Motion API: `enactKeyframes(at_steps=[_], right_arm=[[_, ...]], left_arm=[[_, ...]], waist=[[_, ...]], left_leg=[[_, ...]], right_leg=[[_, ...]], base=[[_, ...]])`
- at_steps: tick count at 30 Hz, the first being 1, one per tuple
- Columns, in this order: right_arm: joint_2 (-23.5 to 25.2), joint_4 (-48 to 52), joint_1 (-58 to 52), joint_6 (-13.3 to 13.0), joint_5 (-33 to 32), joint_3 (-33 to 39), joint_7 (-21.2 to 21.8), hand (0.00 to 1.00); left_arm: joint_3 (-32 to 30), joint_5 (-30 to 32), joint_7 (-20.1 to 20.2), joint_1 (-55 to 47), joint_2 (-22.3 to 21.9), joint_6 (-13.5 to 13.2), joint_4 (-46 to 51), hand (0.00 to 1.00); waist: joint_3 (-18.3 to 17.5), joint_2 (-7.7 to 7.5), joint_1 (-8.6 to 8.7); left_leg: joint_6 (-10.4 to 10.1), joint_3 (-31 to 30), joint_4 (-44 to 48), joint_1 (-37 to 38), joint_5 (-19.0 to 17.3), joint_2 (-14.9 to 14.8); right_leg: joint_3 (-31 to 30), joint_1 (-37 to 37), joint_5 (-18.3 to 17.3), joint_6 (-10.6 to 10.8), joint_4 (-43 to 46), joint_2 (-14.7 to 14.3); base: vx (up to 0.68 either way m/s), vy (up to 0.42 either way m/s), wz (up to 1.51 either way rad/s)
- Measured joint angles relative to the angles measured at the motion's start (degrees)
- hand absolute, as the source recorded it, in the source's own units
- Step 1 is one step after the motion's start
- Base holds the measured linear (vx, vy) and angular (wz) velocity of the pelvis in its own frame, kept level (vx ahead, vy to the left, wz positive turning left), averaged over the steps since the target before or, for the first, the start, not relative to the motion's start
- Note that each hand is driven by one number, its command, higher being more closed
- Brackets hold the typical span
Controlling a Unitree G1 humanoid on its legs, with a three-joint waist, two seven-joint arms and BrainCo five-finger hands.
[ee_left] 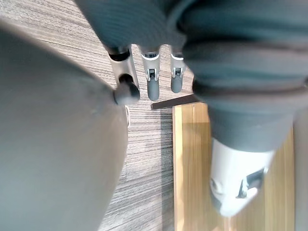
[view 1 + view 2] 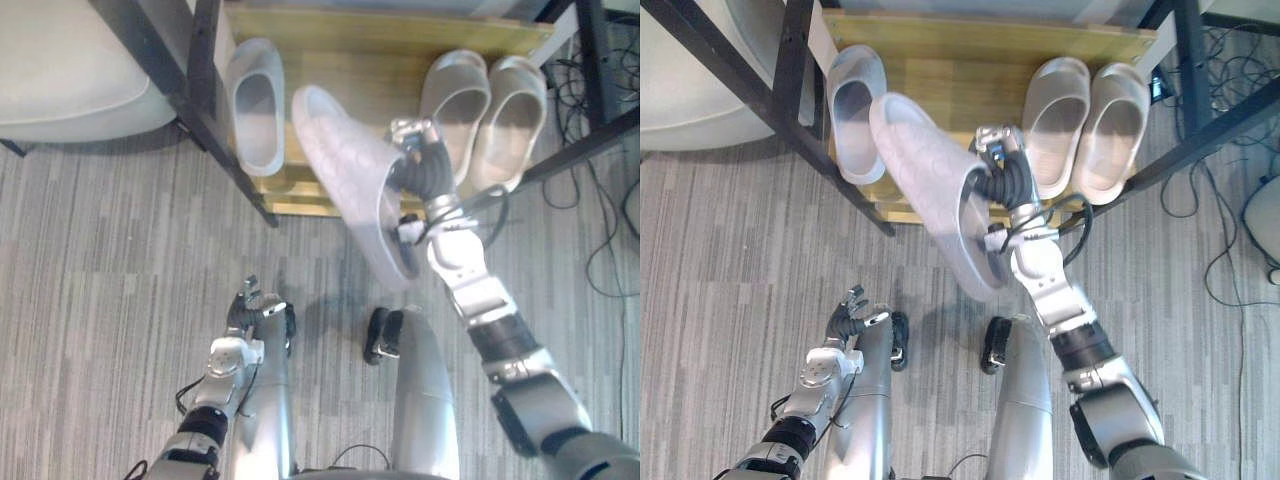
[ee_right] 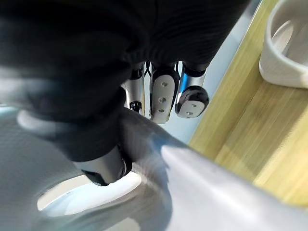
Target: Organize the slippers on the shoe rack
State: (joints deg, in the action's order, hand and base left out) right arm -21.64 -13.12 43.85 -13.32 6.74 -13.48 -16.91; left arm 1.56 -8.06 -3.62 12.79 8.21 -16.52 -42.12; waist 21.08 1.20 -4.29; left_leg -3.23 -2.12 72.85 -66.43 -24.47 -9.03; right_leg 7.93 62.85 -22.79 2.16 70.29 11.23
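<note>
My right hand (image 2: pixel 420 165) is shut on a pale grey slipper (image 2: pixel 345 170), thumb inside its opening (image 3: pixel 103 175) and fingers (image 3: pixel 163 94) over its upper. The slipper hangs tilted, toe toward the rack, above the front edge of the wooden bottom shelf (image 2: pixel 370 70). On that shelf a single matching slipper (image 2: pixel 258 105) lies at the left, and a pair (image 2: pixel 455 95) (image 2: pixel 510 110) lies side by side at the right. The gap between them sits under the held slipper. My left hand (image 2: pixel 250 310) is low by my side, its fingers (image 1: pixel 152 82) relaxed and holding nothing.
Black frame posts (image 2: pixel 215 130) flank the shelf on the left and a slanted bar (image 2: pixel 585 150) crosses on the right. A beige cushion (image 2: pixel 60 70) sits at the upper left. Loose cables (image 2: pixel 600 200) lie on the striped grey floor to the right.
</note>
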Motion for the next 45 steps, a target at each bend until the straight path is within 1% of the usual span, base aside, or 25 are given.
enactKeyframes(at_steps=[1,4,6,7,8,9,12,13,15,22,24,26,27,31,33,34,39,42,45], right_arm=[[-0.12,-0.40,0.67,0.06,0.00,0.09,-0.20,1.00],[-1.00,-6.57,5.97,1.26,0.02,0.86,-2.22,1.00],[-1.02,-8.69,7.55,1.88,0.03,2.11,-2.87,1.00],[-1.37,-12.22,10.22,2.75,0.02,3.30,-3.87,1.00],[-1.63,-13.88,11.54,3.05,0.02,4.17,-4.21,1.00],[-1.78,-14.52,11.98,3.12,0.02,4.35,-4.37,1.00],[-2.82,-22.00,17.25,4.88,0.05,4.33,-5.41,1.00],[-2.82,-22.08,17.30,4.90,0.05,4.33,-5.45,1.00],[-3.09,-26.18,19.80,5.63,0.04,4.35,-6.35,1.00],[-3.15,-32.52,24.40,7.35,0.09,5.67,-8.22,1.00],[-3.14,-35.03,26.81,7.91,0.10,6.70,-9.17,1.00],[-3.14,-35.87,27.80,8.55,0.11,6.71,-9.35,1.00],[-3.13,-35.88,28.01,8.64,0.15,6.85,-9.88,0.00],[-2.99,-37.01,28.41,8.87,0.10,9.44,-10.98,0.00],[-2.95,-38.08,28.66,9.33,0.00,10.64,-11.20,0.00],[-2.98,-38.13,28.84,9.38,-0.09,11.16,-11.32,0.00],[-2.08,-38.13,29.66,9.31,-0.69,11.15,-11.49,0.00],[-0.96,-38.14,29.68,9.17,-2.41,11.08,-12.00,0.00],[-0.83,-38.14,29.68,9.14,-2.45,11.05,-12.19,0.00]], left_arm=[[-0.12,-0.16,-0.02,0.01,-0.05,-0.23,0.17,0.00],[-0.66,-2.19,-0.96,0.78,-0.43,-0.31,0.65,0.00],[-0.71,-2.36,-1.37,0.98,-0.42,-0.31,0.87,0.00],[-1.14,-2.68,-1.64,1.40,-0.25,-0.30,0.96,0.00],[-1.27,-3.50,-1.75,1.55,-0.04,-0.31,1.02,0.00],[-1.28,-3.69,-1.76,1.64,-0.09,-0.33,1.07,0.00],[-1.15,-4.53,-1.96,2.42,-0.15,-0.34,1.65,0.00],[-1.15,-4.52,-1.97,2.42,-0.15,-0.34,1.66,0.00],[-0.85,-4.63,-2.23,2.57,-0.22,-0.36,2.25,0.00],[0.04,-5.67,-3.42,3.72,-0.40,-0.38,2.27,0.00],[0.67,-5.68,-3.92,4.50,-0.53,-0.37,2.23,0.00],[0.76,-5.69,-3.96,4.69,-0.63,-0.37,2.24,0.00],[0.87,-5.69,-4.02,4.77,-0.68,-0.37,2.24,0.00],[1.10,-5.74,-4.12,5.07,-1.02,-0.37,2.23,0.00],[1.43,-5.76,-4.29,5.07,-1.17,-0.33,1.83,0.00],[1.83,-5.78,-4.88,5.07,-1.20,-0.31,1.42,0.00],[1.89,-6.10,-5.22,5.08,-1.60,-0.19,-0.27,0.00],[1.90,-6.10,-5.23,5.08,-1.69,0.18,-1.41,0.00],[1.90,-6.11,-5.23,5.08,-1.78,0.55,-1.60,0.00]], waist=[[0.00,0.00,-0.20],[0.00,0.00,-1.24],[0.00,0.01,-1.34],[0.00,0.01,-1.47],[0.00,0.01,-1.56],[0.00,0.01,-1.60],[-0.01,0.01,-2.04],[-0.01,0.01,-2.05],[-0.01,0.01,-2.29],[-0.21,0.02,-2.66],[-0.41,-0.02,-3.30],[-0.41,-0.02,-3.53],[-0.43,-0.02,-3.62],[-0.77,-0.03,-3.98],[-1.70,-0.01,-4.06],[-2.51,-0.27,-4.09],[-3.88,-0.25,-4.28],[-4.86,-0.27,-4.28],[-5.02,-0.29,-4.28]], left_leg=[[0.00,0.01,0.12,-0.40,0.00,-0.10],[-0.61,-0.03,0.58,-2.53,0.35,0.06],[-0.63,-0.10,0.80,-3.17,0.35,0.20],[-0.64,-0.29,1.37,-4.25,0.36,0.23],[-0.65,-0.35,1.52,-4.90,0.36,0.25],[-0.65,-0.36,1.54,-5.10,0.36,0.26],[-0.65,-0.53,1.98,-6.79,0.37,0.48],[-0.65,-0.53,1.98,-6.81,0.37,0.49],[-0.66,-0.85,1.98,-7.49,0.37,0.63],[-0.96,-1.87,1.89,-9.09,0.55,1.40],[-1.21,-1.82,1.87,-9.97,0.72,1.62],[-1.37,-1.89,1.80,-10.15,0.81,1.64],[-1.57,-2.04,1.65,-10.27,0.93,1.72],[-2.13,-2.90,1.22,-10.83,1.48,2.10],[-2.36,-3.40,0.84,-11.53,1.89,2.43],[-2.49,-3.40,0.22,-11.94,2.35,2.64],[-3.05,-3.82,-0.47,-12.01,2.95,2.63],[-3.26,-4.00,-1.26,-11.98,3.44,2.62],[-3.46,-3.96,-1.94,-11.83,3.87,2.62]], right_leg=[[0.08,0.35,-0.11,-0.03,0.20,0.06],[0.53,2.42,-0.68,-0.32,1.47,0.93],[0.63,2.95,-0.96,-0.56,1.95,1.16],[0.92,3.75,-1.37,-0.74,2.59,1.40],[1.11,4.22,-1.62,-0.75,2.86,1.56],[1.17,4.38,-1.68,-0.74,2.94,1.63],[1.47,5.72,-2.17,-0.82,3.56,2.04],[1.48,5.73,-2.17,-0.81,3.56,2.05],[1.94,6.04,-2.33,-0.78,3.54,2.28],[3.14,6.74,-2.91,-1.01,3.78,3.14],[3.07,7.79,-3.04,-1.21,4.17,3.26],[3.22,7.94,-3.19,-1.47,4.27,3.32],[3.60,7.96,-3.30,-1.64,4.33,3.62],[4.43,8.06,-3.52,-2.04,4.34,3.78],[4.93,8.42,-3.61,-2.22,4.34,3.97],[5.00,8.99,-3.61,-2.26,4.28,4.15],[5.54,9.07,-3.61,-2.30,4.13,4.14],[5.87,9.07,-3.55,-2.40,3.79,4.10],[5.95,9.06,-3.34,-2.78,3.40,4.05]], base=[[0.02,-0.053,0.09],[0.06,-0.034,0.10],[0.05,-0.016,0.13],[0.06,-0.011,0.14],[0.06,-0.011,0.14],[0.05,-0.001,0.11],[0.05,0.015,0.08],[0.03,0.019,0.06],[0.04,0.029,0.06],[0.04,0.028,0.09],[0.04,0.023,0.05],[0.04,0.018,0.05],[0.04,0.016,0.08],[0.03,0.005,0.10],[0.03,-0.004,0.15],[0.03,-0.007,0.11],[0.03,-0.003,0.05],[0.01,0.000,0.01],[0.00,0.000,0.00]])
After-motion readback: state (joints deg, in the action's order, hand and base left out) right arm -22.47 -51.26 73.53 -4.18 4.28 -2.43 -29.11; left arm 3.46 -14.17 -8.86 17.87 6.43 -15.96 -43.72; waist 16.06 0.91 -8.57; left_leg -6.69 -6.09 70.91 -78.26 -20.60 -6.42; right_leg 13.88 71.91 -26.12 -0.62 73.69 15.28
